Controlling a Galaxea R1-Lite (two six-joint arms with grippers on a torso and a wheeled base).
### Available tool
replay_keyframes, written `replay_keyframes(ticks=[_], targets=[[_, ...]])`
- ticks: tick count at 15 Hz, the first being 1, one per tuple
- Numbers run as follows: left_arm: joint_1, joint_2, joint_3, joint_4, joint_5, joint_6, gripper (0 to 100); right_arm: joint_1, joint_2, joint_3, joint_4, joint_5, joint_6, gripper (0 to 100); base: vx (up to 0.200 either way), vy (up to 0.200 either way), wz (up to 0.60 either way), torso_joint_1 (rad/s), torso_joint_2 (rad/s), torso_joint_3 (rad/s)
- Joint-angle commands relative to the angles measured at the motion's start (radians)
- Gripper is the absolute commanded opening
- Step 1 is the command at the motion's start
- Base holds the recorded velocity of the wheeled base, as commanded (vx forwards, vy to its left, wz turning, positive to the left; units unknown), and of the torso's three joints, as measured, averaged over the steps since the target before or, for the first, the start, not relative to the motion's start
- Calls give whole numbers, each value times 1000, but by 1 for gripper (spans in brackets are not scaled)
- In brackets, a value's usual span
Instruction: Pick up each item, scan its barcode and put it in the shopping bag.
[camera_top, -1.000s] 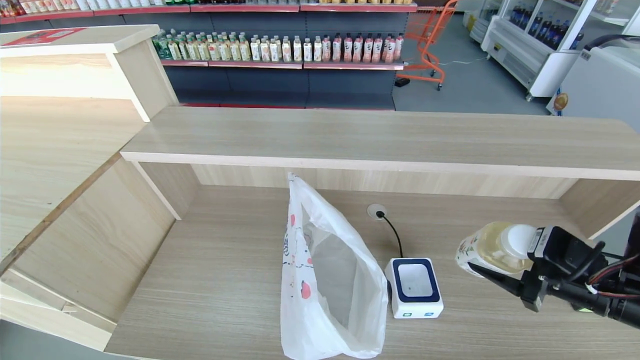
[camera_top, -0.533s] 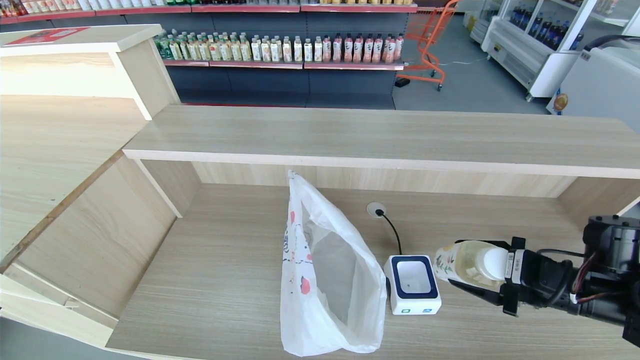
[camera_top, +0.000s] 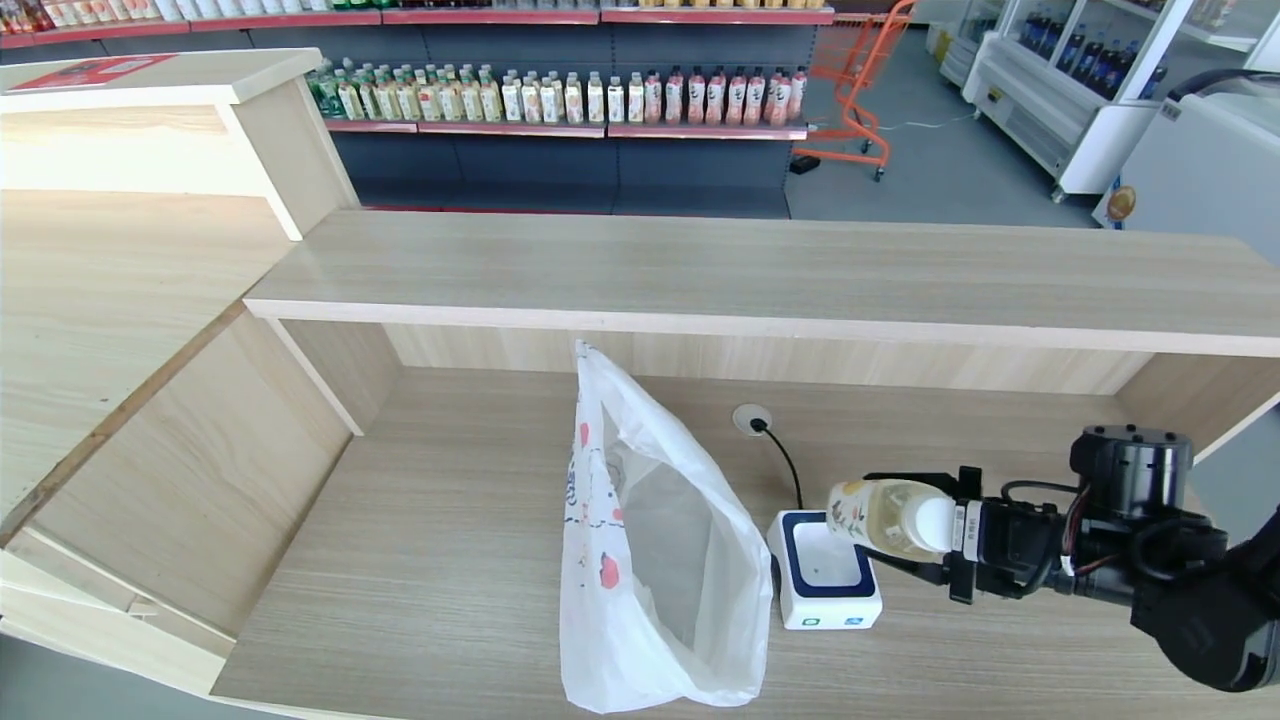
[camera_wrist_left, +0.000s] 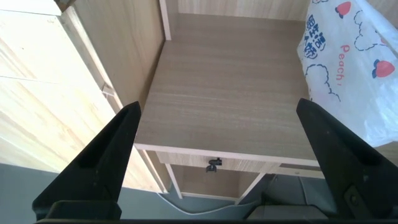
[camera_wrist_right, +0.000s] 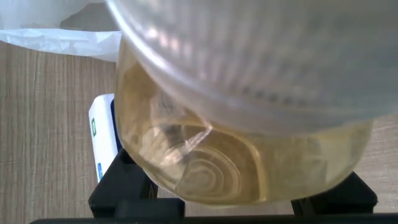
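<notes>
My right gripper (camera_top: 905, 528) is shut on a drink bottle (camera_top: 880, 513) with pale yellow liquid, a white cap and a flowered label. The bottle lies on its side in the air, its base over the white barcode scanner (camera_top: 825, 572) with its dark blue-framed window. In the right wrist view the bottle (camera_wrist_right: 249, 124) is seen from its cap end, with the scanner (camera_wrist_right: 104, 140) beneath it. A white plastic shopping bag (camera_top: 650, 560) with red and blue prints stands open just left of the scanner. My left gripper (camera_wrist_left: 224, 155) is open, above the counter's near left edge beside the bag (camera_wrist_left: 354, 68).
A black cable (camera_top: 785, 460) runs from the scanner to a round port (camera_top: 752, 420) in the wooden counter (camera_top: 440, 530). A raised shelf (camera_top: 760, 275) spans the back, with side walls at both ends. Store shelves with bottles stand behind.
My right arm has carried the bottle left and down, from the counter's right side to just over the scanner. The bag and scanner have stayed put.
</notes>
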Motion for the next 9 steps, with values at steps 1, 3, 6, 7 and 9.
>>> replay_keyframes(ticks=[1, 3, 6, 7, 9], targets=[[0, 0, 0, 0, 0, 0, 100, 7, 73, -44, -3, 6, -4, 0, 0, 0, 0, 0, 0, 0], [0, 0, 0, 0, 0, 0, 100, 19, 94, -71, -1, 18, -21, 0, 0, 0, 0, 0, 0, 0], [0, 0, 0, 0, 0, 0, 100, 32, 126, -106, -1, 29, -24, 0, 0, 0, 0, 0, 0, 0], [0, 0, 0, 0, 0, 0, 100, 33, 140, -116, -1, 27, -24, 0, 0, 0, 0, 0, 0, 0], [0, 0, 0, 0, 0, 0, 100, 42, 162, -140, -3, 27, -27, 0, 0, 0, 0, 0, 0, 0]])
